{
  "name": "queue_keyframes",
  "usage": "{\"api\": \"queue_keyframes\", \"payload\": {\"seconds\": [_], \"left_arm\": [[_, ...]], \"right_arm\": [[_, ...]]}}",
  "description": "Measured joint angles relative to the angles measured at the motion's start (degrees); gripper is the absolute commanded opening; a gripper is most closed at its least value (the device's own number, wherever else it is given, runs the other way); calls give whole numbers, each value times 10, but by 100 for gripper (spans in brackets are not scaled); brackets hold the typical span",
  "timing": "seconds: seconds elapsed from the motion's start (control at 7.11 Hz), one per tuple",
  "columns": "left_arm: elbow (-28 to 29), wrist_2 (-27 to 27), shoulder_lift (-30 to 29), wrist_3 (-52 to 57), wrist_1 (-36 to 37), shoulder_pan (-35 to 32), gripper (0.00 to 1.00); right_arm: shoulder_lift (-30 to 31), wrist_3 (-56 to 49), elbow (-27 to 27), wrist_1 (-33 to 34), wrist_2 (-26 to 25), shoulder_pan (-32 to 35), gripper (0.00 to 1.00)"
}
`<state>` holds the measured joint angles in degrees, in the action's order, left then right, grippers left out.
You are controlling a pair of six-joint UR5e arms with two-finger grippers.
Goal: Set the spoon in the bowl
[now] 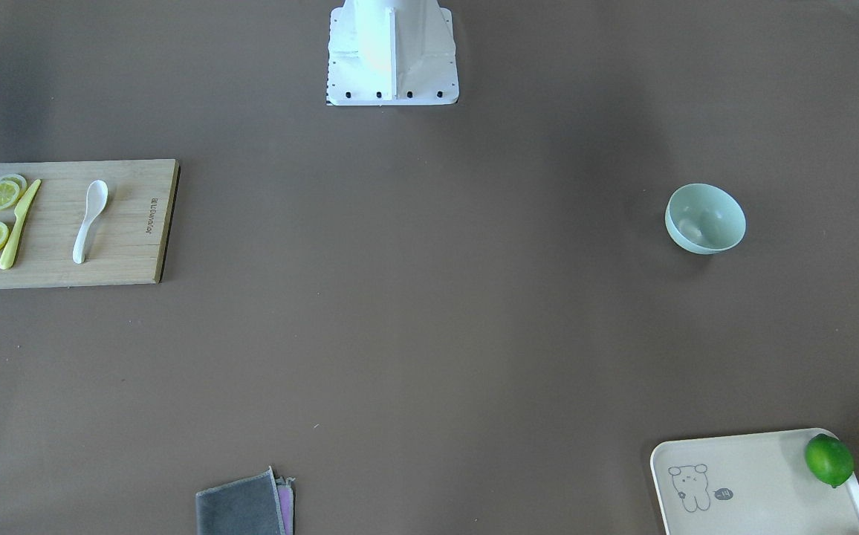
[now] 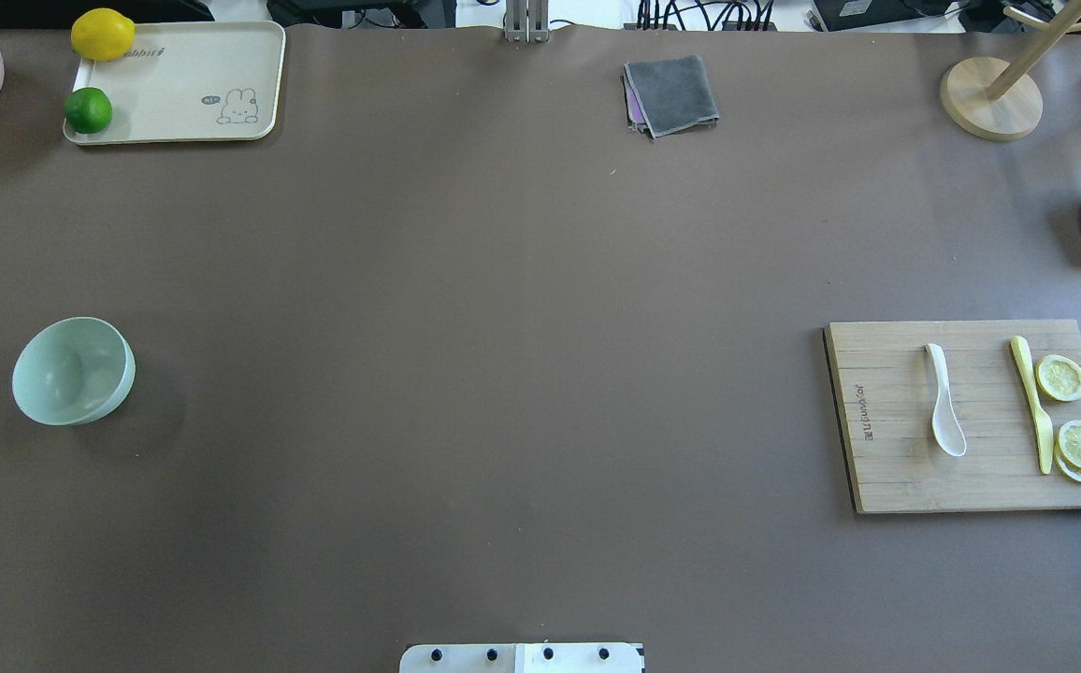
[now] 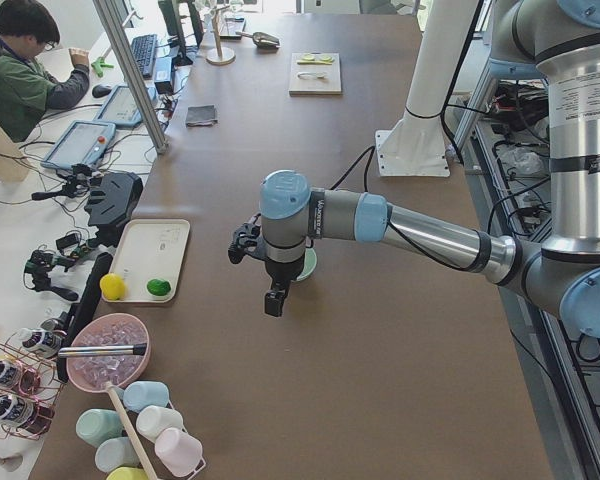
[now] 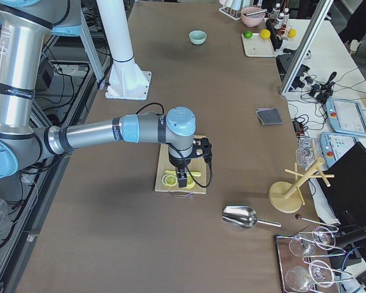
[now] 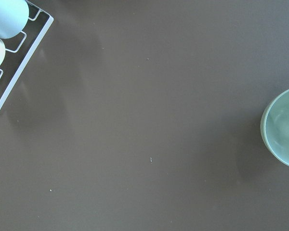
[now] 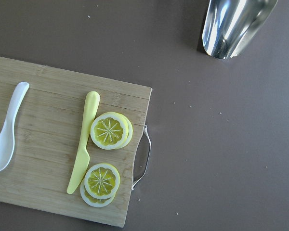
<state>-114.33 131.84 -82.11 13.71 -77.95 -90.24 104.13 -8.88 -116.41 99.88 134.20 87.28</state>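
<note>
White spoon [image 2: 944, 402] lies on board [image 2: 896, 467], untouched by right hand [image 4: 182, 179] above.

I see a wide run of bare counter [image 2: 503, 374] between the board [image 2: 886, 467] and the bowl [image 2: 73, 371]. On the board the knife [image 2: 1031, 402] lies alongside the spoon [image 2: 941, 397], bare wood between them, lemon slices [image 2: 1061, 378] beyond the knife. The bowl stands alone; the tray [image 2: 185, 84] and cloth [image 2: 673, 93] sit well apart at the far edge.
</note>
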Motion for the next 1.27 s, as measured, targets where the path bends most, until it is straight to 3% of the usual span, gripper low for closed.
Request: {"api": "queue_keyframes", "payload": {"seconds": [0.56, 0.99, 1.27], "left_arm": [[-6, 1, -27, -3, -28, -1, 98], [1, -1, -31, -4, -118, -3, 98], [45, 0, -57, -63, -192, -2, 98]], "right_arm": [[11, 7, -1, -119, 6, 0, 100], [10, 33, -6, -176, 7, 2, 100], [5, 128, -7, -210, 10, -1, 100]]}}
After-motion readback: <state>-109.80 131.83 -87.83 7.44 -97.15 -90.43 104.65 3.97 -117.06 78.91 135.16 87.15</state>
